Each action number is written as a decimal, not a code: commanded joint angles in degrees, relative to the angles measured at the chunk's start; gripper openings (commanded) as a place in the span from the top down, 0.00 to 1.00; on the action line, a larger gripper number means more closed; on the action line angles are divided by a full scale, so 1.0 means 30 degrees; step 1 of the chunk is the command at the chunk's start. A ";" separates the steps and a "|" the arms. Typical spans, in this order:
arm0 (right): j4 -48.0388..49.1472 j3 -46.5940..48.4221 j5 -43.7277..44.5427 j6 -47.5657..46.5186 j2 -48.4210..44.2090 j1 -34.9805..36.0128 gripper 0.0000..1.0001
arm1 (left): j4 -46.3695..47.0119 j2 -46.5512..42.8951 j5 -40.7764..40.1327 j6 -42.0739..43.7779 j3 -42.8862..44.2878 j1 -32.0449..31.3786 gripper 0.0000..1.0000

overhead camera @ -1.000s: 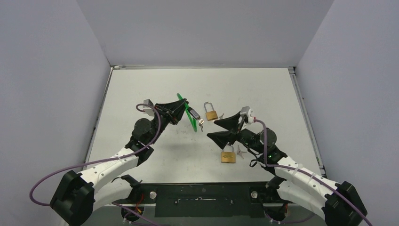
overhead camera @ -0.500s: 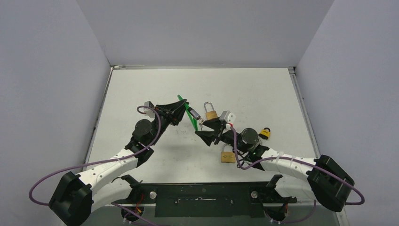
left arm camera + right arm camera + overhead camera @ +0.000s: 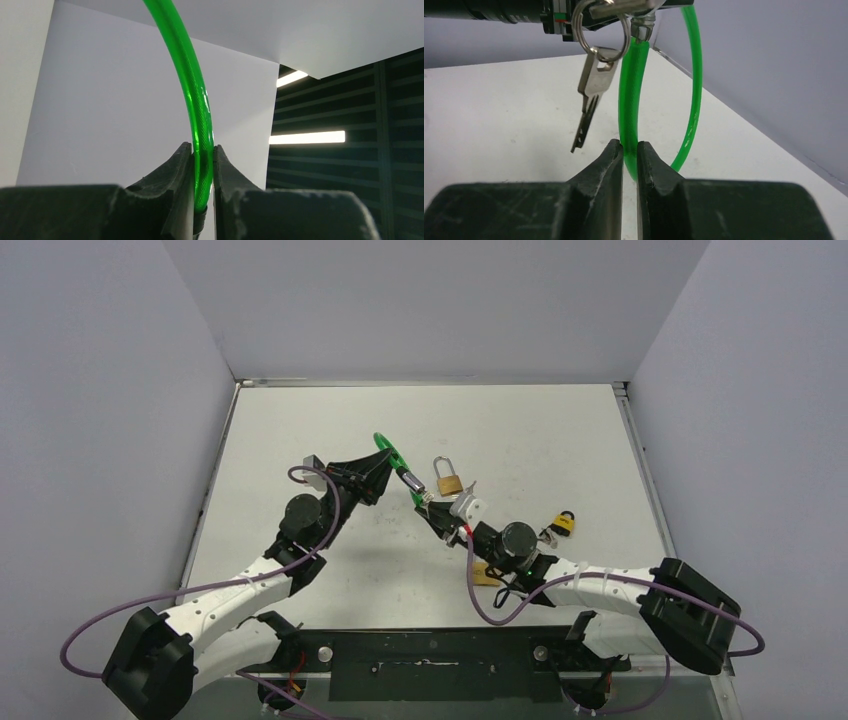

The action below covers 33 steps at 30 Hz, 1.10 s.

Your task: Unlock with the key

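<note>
A green cord loop (image 3: 389, 453) hangs above the table, with a steel ring and a silver key (image 3: 426, 503) at its lower end. My left gripper (image 3: 384, 473) is shut on the loop (image 3: 198, 100). In the right wrist view the key (image 3: 592, 90) dangles from its ring (image 3: 601, 35), to the left of the cord. My right gripper (image 3: 438, 516) is shut on the lower part of the green loop (image 3: 632, 95), just below the ring. A brass padlock (image 3: 448, 481) lies on the table just beyond the key. Both grippers (image 3: 202, 150) (image 3: 629, 147) pinch the cord tightly.
A second brass padlock (image 3: 484, 576) lies half hidden under my right forearm. A small black and yellow padlock (image 3: 563, 524) sits to the right. White walls enclose the table (image 3: 300, 430) on the left, back and right.
My right arm swung left from beside the near padlock to the hanging loop, and its jaws went from wide open to shut on the green cord. The left arm held still.
</note>
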 commanded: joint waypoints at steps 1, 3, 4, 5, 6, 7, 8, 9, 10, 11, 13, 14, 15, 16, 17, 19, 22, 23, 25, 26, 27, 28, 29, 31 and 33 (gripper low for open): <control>0.2363 -0.0341 0.3072 -0.3139 0.1133 0.0292 1.00 | 0.1825 -0.1102 -0.0079 -0.0818 0.1088 -0.0465 1.00; 0.3349 -0.0511 0.3971 -0.3851 0.1854 0.0443 1.00 | 0.1753 -0.1366 -0.0273 -0.0840 0.1057 -0.0514 1.00; 0.3892 -0.0642 0.4302 -0.4154 0.2212 0.0502 1.00 | 0.1724 -0.1516 -0.0365 -0.0859 0.1055 -0.0533 1.00; 0.4458 -0.0838 0.4600 -0.4422 0.2554 0.0532 1.00 | 0.1633 -0.1652 -0.0409 -0.0818 0.1095 -0.0546 1.00; 0.4873 -0.0943 0.4857 -0.4628 0.2882 0.0550 1.00 | 0.1402 -0.1833 -0.0404 -0.0688 0.1199 -0.0577 1.00; 0.5244 -0.1019 0.5160 -0.4764 0.3180 0.0552 1.00 | 0.1065 -0.1992 -0.0392 -0.0551 0.1337 -0.0574 1.00; 0.5682 -0.1123 0.5370 -0.4832 0.3511 0.0551 1.00 | 0.0715 -0.2169 -0.0383 -0.0413 0.1453 -0.0581 1.00; 0.6004 -0.1221 0.5466 -0.4932 0.3698 0.0567 1.00 | 0.0463 -0.2363 -0.0432 -0.0326 0.1515 -0.0607 1.00; 0.6231 -0.1306 0.5573 -0.4992 0.3794 0.0565 1.00 | 0.0388 -0.2497 -0.0524 -0.0282 0.1486 -0.0596 1.00; 0.6384 -0.1328 0.5638 -0.5003 0.3861 0.0576 1.00 | 0.0352 -0.2638 -0.0597 -0.0261 0.1406 -0.0609 1.00; 0.6473 -0.1387 0.5680 -0.5027 0.3902 0.0561 1.00 | 0.0342 -0.2874 -0.0734 -0.0363 0.1172 -0.0639 1.00; 0.6502 -0.1400 0.5703 -0.5041 0.3926 0.0557 1.00 | 0.0358 -0.2971 -0.0803 -0.0463 0.1084 -0.0622 1.00; 0.6594 -0.1420 0.5683 -0.5035 0.3914 0.0590 1.00 | 0.0385 -0.3057 -0.0889 -0.0497 0.0996 -0.0623 1.00; 0.6656 -0.1467 0.5571 -0.4983 0.3785 0.0619 1.00 | 0.0323 -0.3159 -0.1002 -0.0450 0.0996 -0.0631 1.00; 0.6668 -0.1469 0.5418 -0.4768 0.3465 0.0667 1.00 | 0.0015 -0.3271 -0.1115 -0.0346 0.0996 -0.0623 1.00; 0.5830 -0.1194 0.4569 -0.4077 0.2314 0.0802 1.00 | -0.1174 -0.3486 -0.1228 -0.0429 0.1013 -0.0660 1.00; 0.3547 -0.0040 0.3726 -0.3650 0.0485 0.1566 1.00 | -0.0811 -0.3332 -0.1412 -0.1169 0.0328 -0.0826 1.00; 0.3123 0.0438 0.3726 -0.3935 0.0155 0.1957 1.00 | -0.0585 -0.3186 -0.1353 -0.1453 0.0159 -0.0843 1.00; 0.2518 0.0948 0.4110 -0.4647 0.0127 0.2513 1.00 | -0.0517 -0.2864 -0.1097 -0.1989 -0.0037 -0.0866 1.00; 0.2536 0.1030 0.4415 -0.5162 0.0462 0.2581 1.00 | -0.0405 -0.2692 -0.1006 -0.2244 -0.0070 -0.0899 1.00; 0.2974 0.0927 0.4907 -0.5702 0.1028 0.2575 1.00 | -0.0135 -0.2542 -0.0980 -0.2437 -0.0107 -0.0973 1.00; 0.3692 0.0720 0.5353 -0.6220 0.1619 0.2516 1.00 | 0.0115 -0.2417 -0.0955 -0.2608 -0.0116 -0.1023 1.00; 0.4649 0.0486 0.5750 -0.6651 0.2545 0.2409 1.00 | 0.0307 -0.2328 -0.0886 -0.2725 -0.0054 -0.1054 1.00; 0.5907 0.0250 0.6106 -0.6950 0.3570 0.1870 1.00 | 0.0373 -0.2275 -0.0712 -0.2854 0.0152 -0.1073 1.00; 0.6385 0.0281 0.5929 -0.6567 0.4202 0.1103 1.00 | 0.0395 -0.2351 -0.0605 -0.2901 0.0411 -0.1167 1.00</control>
